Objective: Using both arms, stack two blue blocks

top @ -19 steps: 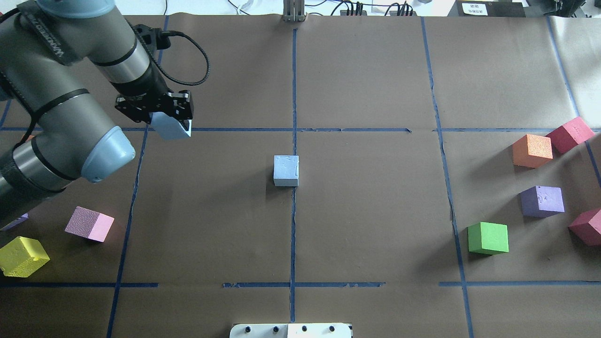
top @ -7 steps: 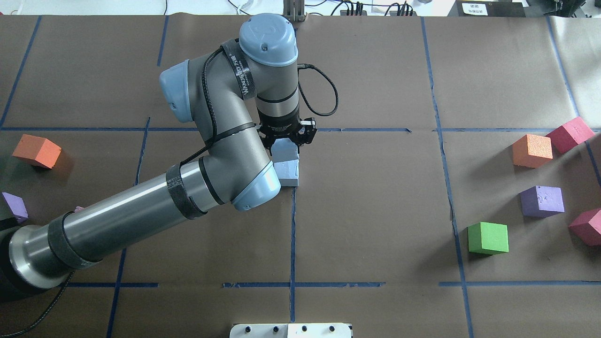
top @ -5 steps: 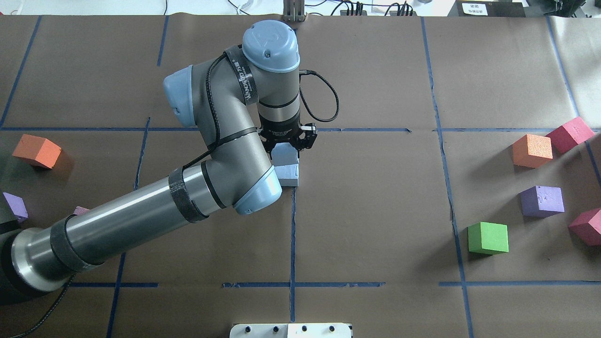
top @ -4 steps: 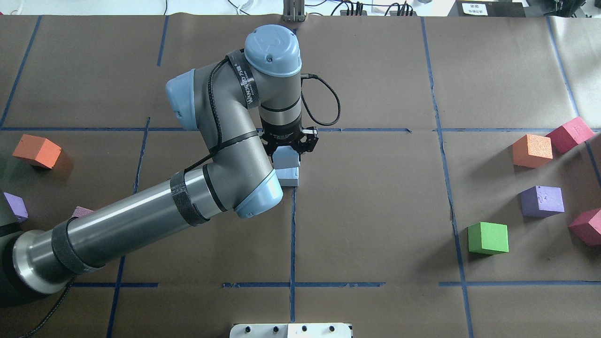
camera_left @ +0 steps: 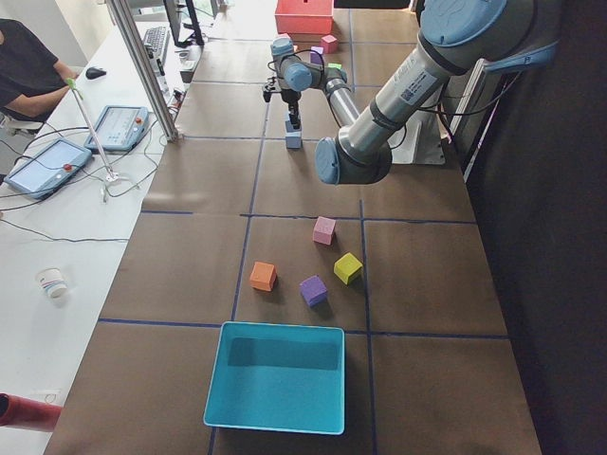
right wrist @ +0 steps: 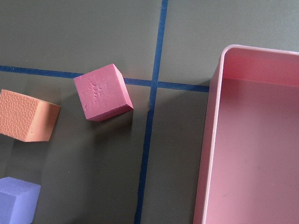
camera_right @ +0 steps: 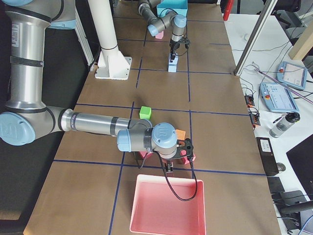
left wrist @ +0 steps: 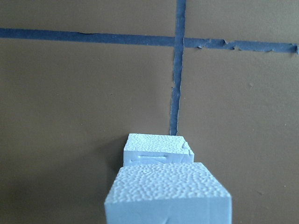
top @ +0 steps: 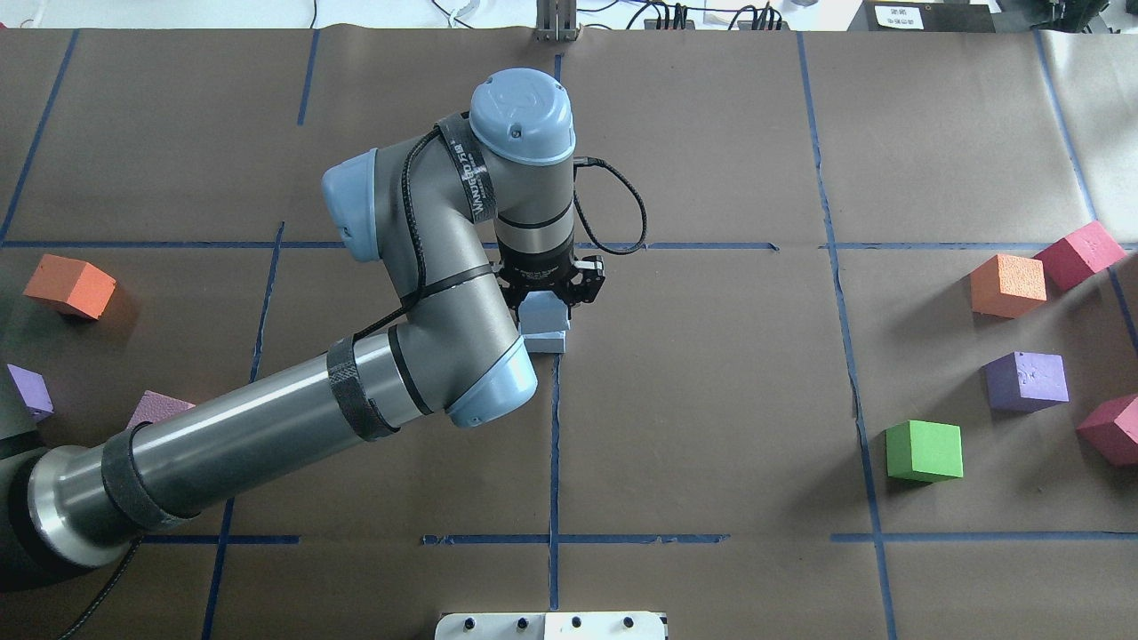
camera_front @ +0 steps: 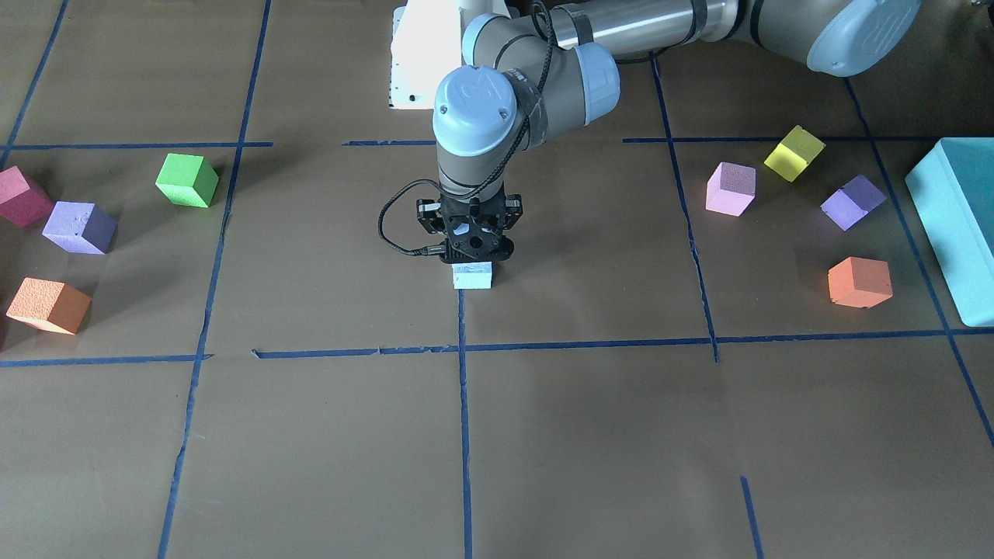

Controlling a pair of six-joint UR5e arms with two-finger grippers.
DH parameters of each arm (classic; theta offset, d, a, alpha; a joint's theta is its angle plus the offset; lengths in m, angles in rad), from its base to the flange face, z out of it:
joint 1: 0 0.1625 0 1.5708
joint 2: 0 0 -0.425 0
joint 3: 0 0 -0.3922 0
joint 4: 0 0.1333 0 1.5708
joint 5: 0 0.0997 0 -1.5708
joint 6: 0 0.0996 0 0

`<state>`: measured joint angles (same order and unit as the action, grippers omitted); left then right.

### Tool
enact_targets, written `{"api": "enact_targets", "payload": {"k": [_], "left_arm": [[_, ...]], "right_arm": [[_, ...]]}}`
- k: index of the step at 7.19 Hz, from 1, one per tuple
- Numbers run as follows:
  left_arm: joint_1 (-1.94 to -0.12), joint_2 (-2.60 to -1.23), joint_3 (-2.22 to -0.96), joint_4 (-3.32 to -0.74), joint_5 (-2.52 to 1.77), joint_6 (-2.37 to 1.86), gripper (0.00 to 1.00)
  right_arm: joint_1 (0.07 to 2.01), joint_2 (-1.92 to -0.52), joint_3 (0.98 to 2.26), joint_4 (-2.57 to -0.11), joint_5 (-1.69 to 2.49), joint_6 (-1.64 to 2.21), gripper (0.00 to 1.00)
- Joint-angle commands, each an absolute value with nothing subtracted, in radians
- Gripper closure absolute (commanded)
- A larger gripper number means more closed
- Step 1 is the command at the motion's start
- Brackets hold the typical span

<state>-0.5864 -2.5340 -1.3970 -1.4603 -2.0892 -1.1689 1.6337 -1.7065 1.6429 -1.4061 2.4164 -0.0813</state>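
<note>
L gripper (top: 547, 302) clamped on upper blue block (left wrist: 167, 193), hanging over lower blue block (top: 544, 341) at table (top: 711, 400) ctr, roughly aligned. Contact prob not made yet, hard to tell. Remaining: seat it, release. R gripper (camera_right: 168, 167) parked far right by pink tray (camera_right: 166, 215); fully open.

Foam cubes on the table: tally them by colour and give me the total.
blue cube: 2
orange cube: 2
purple cube: 2
red cube: 2
green cube: 1
pink cube: 1
yellow cube: 1
Total: 11
</note>
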Motion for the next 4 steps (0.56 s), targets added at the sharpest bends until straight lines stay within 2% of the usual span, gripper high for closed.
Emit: {"api": "enact_targets", "payload": {"k": [1,2,4], "left_arm": [[-0.581,-2.531,-1.385,-1.465,-2.089,-1.167,0.83],[-0.581,-2.531,-1.379,-1.483,-2.089,-1.167,0.83],[-0.581,-2.531,-1.368,-1.489,-2.089,-1.166,0.62]], "right_arm": [[1.634,-1.704,1.643,-1.407,2.416,-0.081,0.0],[1.634,-1.703,1.643,-1.407,2.416,-0.081,0.0],[1.634,-1.701,1.641,-1.408,2.416,-0.081,0.0]]}}
